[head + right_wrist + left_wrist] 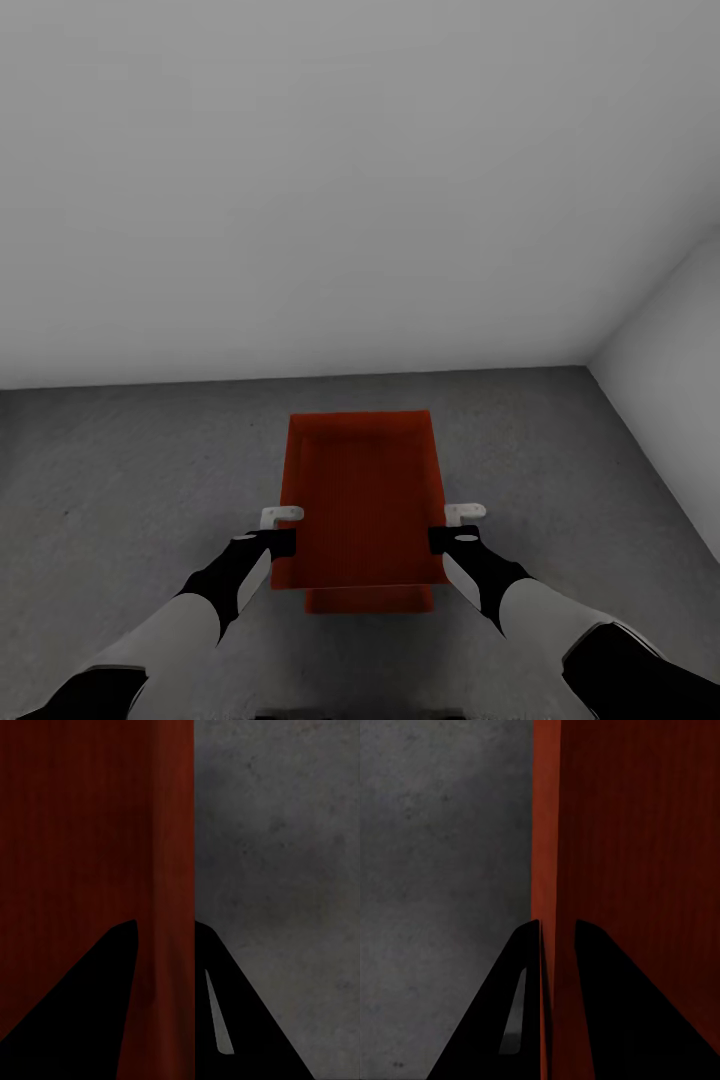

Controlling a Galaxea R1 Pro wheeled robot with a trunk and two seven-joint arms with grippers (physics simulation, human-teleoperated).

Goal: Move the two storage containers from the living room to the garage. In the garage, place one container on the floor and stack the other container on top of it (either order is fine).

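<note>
We hold both arms forward and low. Our left gripper (281, 530) and right gripper (449, 527) each appear closed over a thin wall, fingers (521, 1005) straddling it.

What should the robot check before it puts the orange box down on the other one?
1. Left gripper pinching the held container's side wall: ok.
2. Right gripper pinching the opposite wall: ok.
3. Lower container lying on the grey floor: ok.
4. Held container lined up over it: roughly ok, lower edge peeks out nearer the robot.
5. Already touching the lower one: cannot tell.
</note>
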